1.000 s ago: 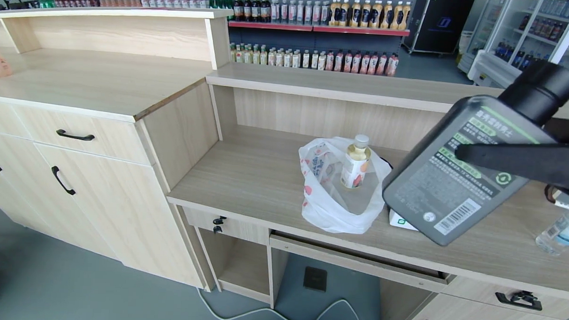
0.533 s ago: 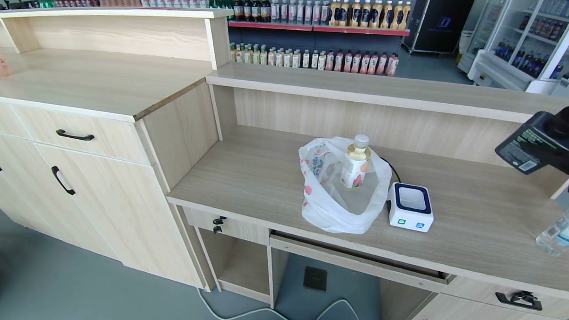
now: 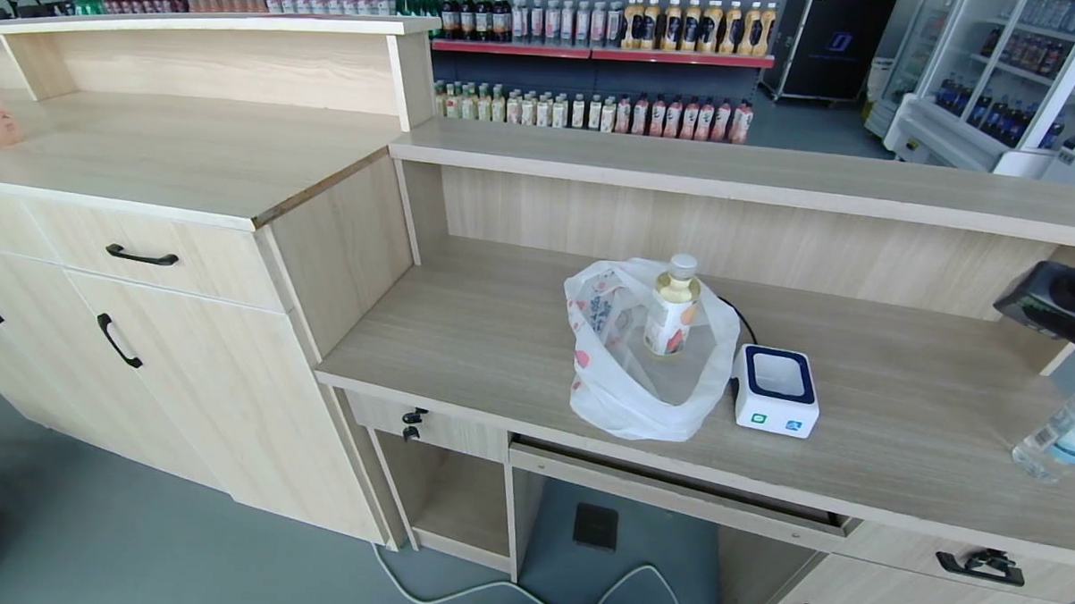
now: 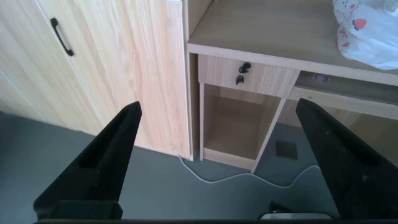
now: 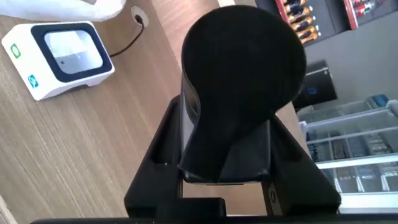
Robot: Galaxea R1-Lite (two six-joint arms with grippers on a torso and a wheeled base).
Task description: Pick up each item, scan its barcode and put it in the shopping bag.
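Right hand (image 5: 225,163) is clamped on the dark grey bottle (image 5: 242,74) just under its black cap, above the worktop's (image 3: 500,336) right end. Long axis looks roughly along the worktop, base toward the scanner (image 3: 776,391). The scanner sits near the front edge, just beside the shopping bag (image 3: 624,385). So the next move is inward from the right end, barcode to the scanner window. Left hand (image 4: 219,106) is wide open, empty, off the front-left corner. Right is nearer.
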